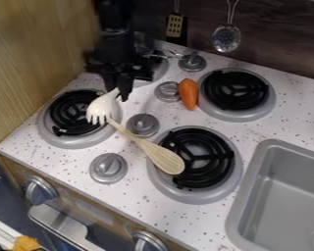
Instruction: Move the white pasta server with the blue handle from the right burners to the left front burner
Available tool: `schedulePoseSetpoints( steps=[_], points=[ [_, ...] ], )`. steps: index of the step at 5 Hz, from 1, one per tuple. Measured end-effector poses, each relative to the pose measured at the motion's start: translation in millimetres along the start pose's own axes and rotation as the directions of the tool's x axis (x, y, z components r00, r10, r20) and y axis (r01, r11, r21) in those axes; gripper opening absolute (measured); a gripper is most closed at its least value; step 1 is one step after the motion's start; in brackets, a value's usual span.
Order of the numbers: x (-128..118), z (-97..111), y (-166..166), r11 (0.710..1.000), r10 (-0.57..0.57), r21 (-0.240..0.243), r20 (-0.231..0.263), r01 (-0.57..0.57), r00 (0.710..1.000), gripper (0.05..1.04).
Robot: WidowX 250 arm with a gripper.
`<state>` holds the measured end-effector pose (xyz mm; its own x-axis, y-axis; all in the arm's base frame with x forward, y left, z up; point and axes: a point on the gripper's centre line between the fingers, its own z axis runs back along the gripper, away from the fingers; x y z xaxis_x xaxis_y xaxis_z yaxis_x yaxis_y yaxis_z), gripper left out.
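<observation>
Fork (102, 108) at the hand (117, 92), caught near its handle end, so the tines dip down beside the nearest burner (69, 141)! The hand is drawn in narrow, apparently pinching that pale handle. Below the hand, here's the wooden spoon (161, 154), slanting away, handle end by the tines, bowl over a farther burner (192, 196), likely borne by its coil. Across from the hand, the carrot (188, 94) sits beside a knob (167, 91).
</observation>
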<state>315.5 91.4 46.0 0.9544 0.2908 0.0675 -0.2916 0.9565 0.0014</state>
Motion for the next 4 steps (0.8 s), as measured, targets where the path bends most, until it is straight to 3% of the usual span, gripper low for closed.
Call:
schedulePoseSetpoints(
  steps=[1, 2, 3, 4],
  points=[
    [-1, -9, 14, 0.993, 0.114, -0.005, 0.012, -0.114, 0.993, 0.130],
    [-10, -24, 23, 0.979, 0.199, 0.030, 0.046, -0.200, 0.979, 0.130],
    [-12, -28, 31, 0.970, 0.233, 0.060, 0.069, -0.237, 0.970, 0.130],
    [-8, -28, 39, 0.981, 0.184, 0.049, 0.089, -0.189, 0.979, 0.130]
  ],
)
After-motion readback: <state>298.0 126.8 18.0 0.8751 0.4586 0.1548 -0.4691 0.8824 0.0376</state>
